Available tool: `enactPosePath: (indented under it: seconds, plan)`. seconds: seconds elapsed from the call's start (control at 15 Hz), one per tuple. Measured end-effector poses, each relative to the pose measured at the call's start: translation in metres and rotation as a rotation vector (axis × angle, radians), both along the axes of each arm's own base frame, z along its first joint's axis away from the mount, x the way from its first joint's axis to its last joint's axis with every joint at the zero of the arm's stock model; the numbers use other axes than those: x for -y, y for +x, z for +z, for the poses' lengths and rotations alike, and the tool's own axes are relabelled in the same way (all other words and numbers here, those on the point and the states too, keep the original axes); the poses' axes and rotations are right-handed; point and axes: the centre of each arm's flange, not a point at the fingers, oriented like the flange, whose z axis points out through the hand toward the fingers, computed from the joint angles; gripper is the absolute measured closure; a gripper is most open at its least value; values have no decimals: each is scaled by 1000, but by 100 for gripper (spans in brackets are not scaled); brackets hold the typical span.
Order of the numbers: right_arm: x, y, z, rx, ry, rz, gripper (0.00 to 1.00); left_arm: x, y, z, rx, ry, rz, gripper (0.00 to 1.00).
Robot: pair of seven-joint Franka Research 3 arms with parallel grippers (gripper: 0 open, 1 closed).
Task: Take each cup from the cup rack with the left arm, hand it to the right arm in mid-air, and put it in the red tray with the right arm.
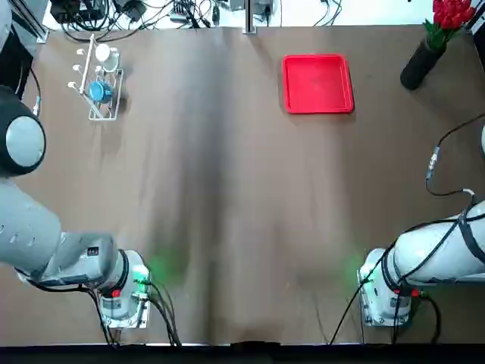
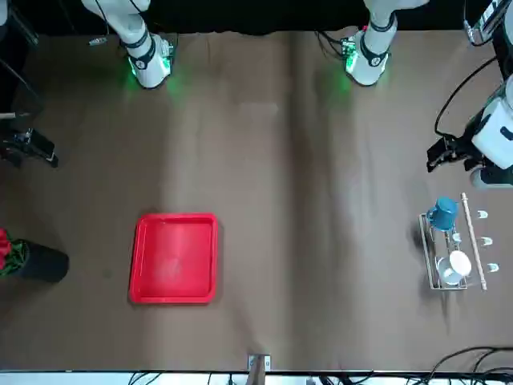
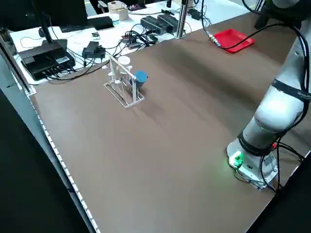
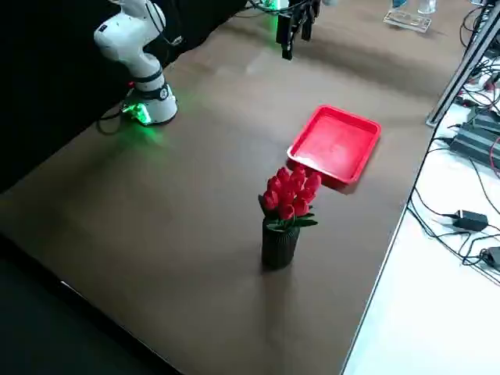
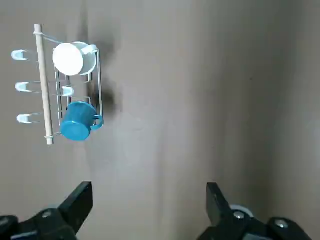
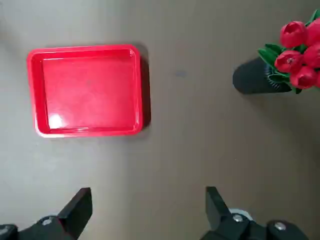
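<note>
Both cups, blue [image 5: 77,122] and white [image 5: 75,59], hang on the rack [image 5: 43,85]! Left jaws [image 5: 150,200], wide and empty, must reach one; right jaws [image 6: 149,202], wide and empty above the table [image 6: 175,160], await.

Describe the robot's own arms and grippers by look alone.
Both arms are white and rounded, with black cables along them and green lights at their bases; a dark strap wraps the right arm. The left gripper and right gripper have black, blocky fingers with silvery screws.
</note>
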Motion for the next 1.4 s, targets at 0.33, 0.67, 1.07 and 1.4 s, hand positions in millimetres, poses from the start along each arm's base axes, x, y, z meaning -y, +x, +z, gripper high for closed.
enactPosePath:
  seconds: [0.33, 0.67, 1.07, 1.4]
  plan:
    - [0, 0, 0, 0, 0, 0, 0, 1, 0, 0, 0, 0, -1, 0]
    - [0, 0, -1, -1, 0, 0, 0, 3, 8, -21, -35, 3, -8, 0]
    - [-7, 1, -3, -5, 0, 13, 0, -16, 35, -89, -155, 34, -350, 0]
    - [-12, 2, -7, -13, 1, 21, 0, -22, 50, -140, -179, 81, -481, 0]
